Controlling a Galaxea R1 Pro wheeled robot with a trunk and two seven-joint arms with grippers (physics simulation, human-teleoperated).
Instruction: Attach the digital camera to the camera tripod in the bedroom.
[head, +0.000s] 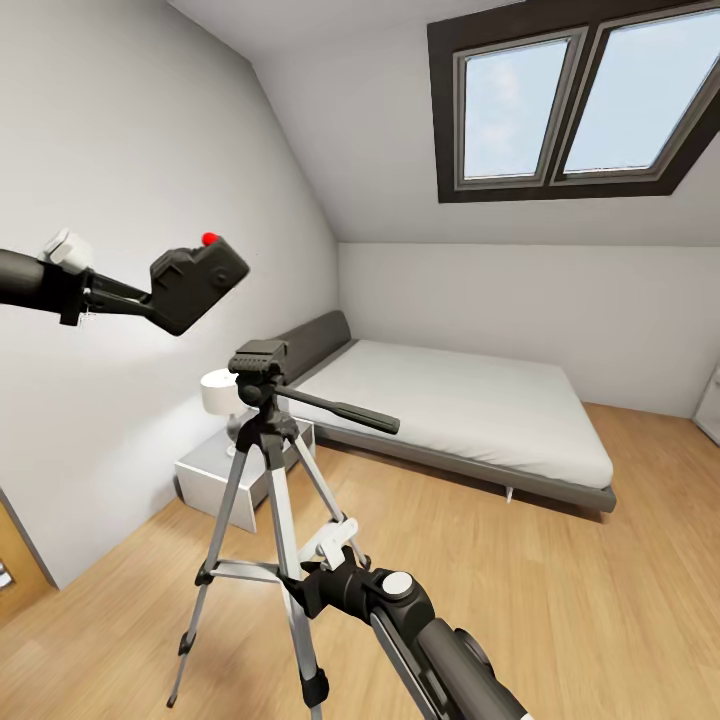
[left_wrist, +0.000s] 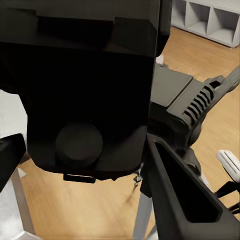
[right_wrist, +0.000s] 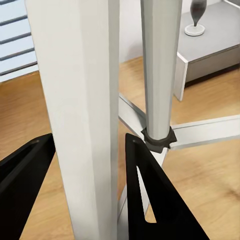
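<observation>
I stand in the bedroom (head: 300, 150), white walls under a sloped ceiling with a dark-framed skylight (head: 575, 100) of 2 panes at the upper right. The grey low bed (head: 470, 410) lies far and to the right on the light wood floor (head: 560, 600), its headboard against the left wall. Just left of the bed sits the grey nightstand (head: 225, 470) with a white lamp (head: 220, 392) on it.

Nearer to me, in the middle, stands the camera tripod (head: 270, 480), upright on silver legs with black joints, its black head (head: 258, 362) bare on top and its long pan handle (head: 340, 408) pointing right. My right gripper (head: 318, 560) reaches in from the near right; my jaws close around 1 silver leg (right_wrist: 82, 115) low on the tripod, a black finger (right_wrist: 150, 200) on either side of it.

My left gripper (head: 140, 297) comes in from the left, raised, and clamps the digital camera (head: 197, 280) at its near end. The camera hangs in the air, tilted, its red button (head: 209, 238) uppermost, above and to the left of the tripod head and apart from it. From my left wrist the camera's dark body (left_wrist: 85, 85) sits right between my jaws, with the tripod head (left_wrist: 185, 105) beyond it.
</observation>
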